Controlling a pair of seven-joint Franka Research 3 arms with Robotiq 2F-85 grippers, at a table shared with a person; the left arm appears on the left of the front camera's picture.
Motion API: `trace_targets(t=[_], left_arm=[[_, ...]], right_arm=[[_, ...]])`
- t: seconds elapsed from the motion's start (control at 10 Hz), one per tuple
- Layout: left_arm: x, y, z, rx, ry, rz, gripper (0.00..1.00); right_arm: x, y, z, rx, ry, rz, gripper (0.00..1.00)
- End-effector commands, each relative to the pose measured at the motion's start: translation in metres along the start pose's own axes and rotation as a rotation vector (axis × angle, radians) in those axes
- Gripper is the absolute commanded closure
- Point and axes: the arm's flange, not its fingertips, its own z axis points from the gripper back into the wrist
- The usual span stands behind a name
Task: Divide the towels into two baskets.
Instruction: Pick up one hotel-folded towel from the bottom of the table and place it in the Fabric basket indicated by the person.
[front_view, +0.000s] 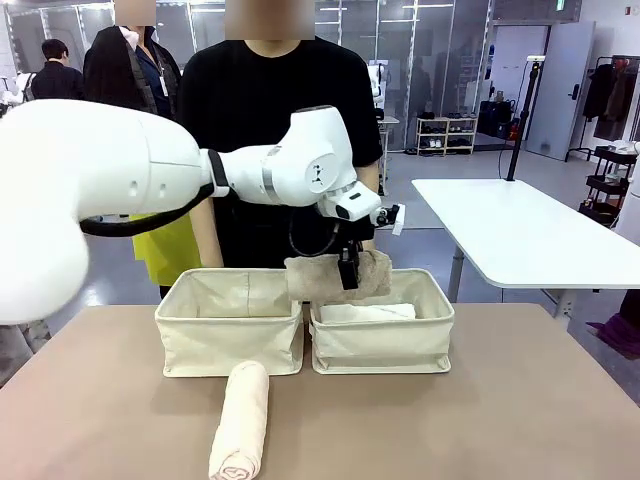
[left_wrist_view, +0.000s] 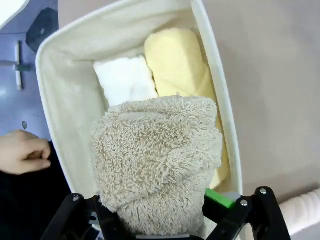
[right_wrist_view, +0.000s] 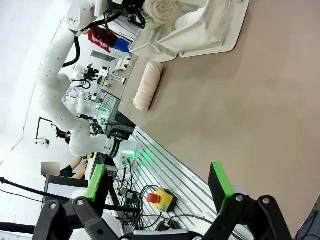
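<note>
Lying nearest to me on the table (front_view: 520, 420), the cream towel (front_view: 240, 425) is at 6 o'clock from the left basket (front_view: 228, 345), just in front of it. My right gripper (right_wrist_view: 160, 190) has its jaws wide with nothing between, above bare table. The right basket (front_view: 382, 350) stands just beside the left one, at its 3 o'clock. Inside it the white towel (left_wrist_view: 124, 80) and the yellow towel (left_wrist_view: 180, 62) lie side by side. My left gripper (front_view: 349, 270) hangs above this basket, its jaws narrow, holding the tan towel (front_view: 325, 278). At 12 o'clock stands a person (front_view: 270, 120), with one hand (left_wrist_view: 22, 152) just outside the basket wall.
</note>
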Motion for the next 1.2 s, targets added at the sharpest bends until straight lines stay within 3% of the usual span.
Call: trace_targets(t=[0.0,0.5,0.7,0.8,1.1], left_arm=[[0.022,0.024,0.001,0.016,-0.011,0.002,0.51],[0.045,0.026,-0.007,-0.005,-0.036,-0.064,0.51],[0.049,0.022,-0.005,-0.016,-0.037,-0.089,0.07],[0.05,0.019,-0.004,-0.015,-0.039,-0.097,0.0],[0.048,0.016,0.002,-0.018,-0.049,-0.094,0.0]], right_arm=[[-0.001,0.004,0.001,0.005,-0.007,0.011,0.0],[-0.001,0.004,0.001,0.005,-0.007,0.011,0.0],[-0.001,0.004,0.001,0.005,-0.007,0.011,0.0],[-0.001,0.004,0.001,0.005,-0.007,0.011,0.0],[-0.001,0.004,0.001,0.005,-0.007,0.011,0.0]])
